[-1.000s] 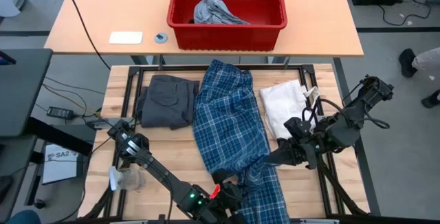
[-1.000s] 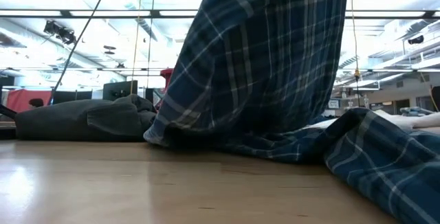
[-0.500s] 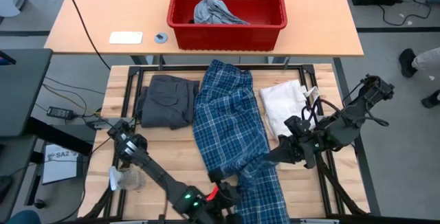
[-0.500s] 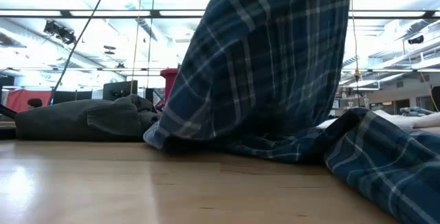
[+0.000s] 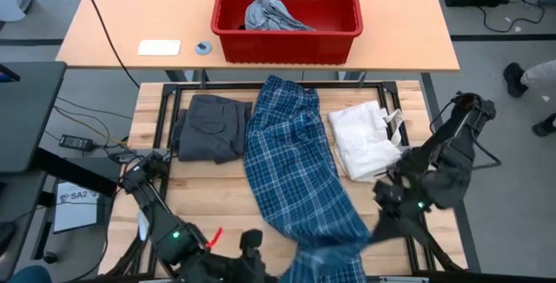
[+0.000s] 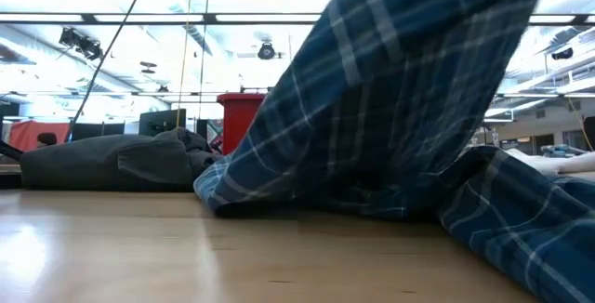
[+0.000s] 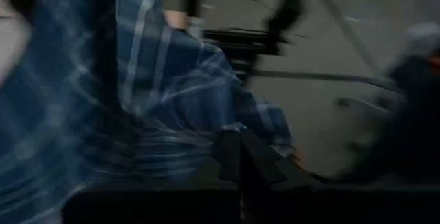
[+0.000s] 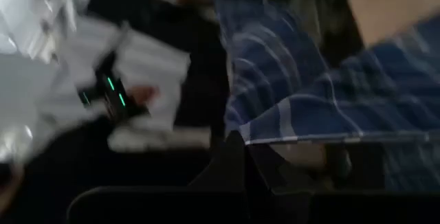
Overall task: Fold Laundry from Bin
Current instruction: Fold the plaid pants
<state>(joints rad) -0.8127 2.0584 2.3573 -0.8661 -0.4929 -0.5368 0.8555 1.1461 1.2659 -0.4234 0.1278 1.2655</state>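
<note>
The plaid trousers lie lengthwise down the middle of your bench, their near end lifted off the wood. Your left claw is at the near edge, pinched tight on one corner of that hem. To the trousers' left sits one folded dark grey piece; to their right, one white fabric piece. Your right claw is clamped on the other corner. Beyond, the red bin holds one light grey piece.
</note>
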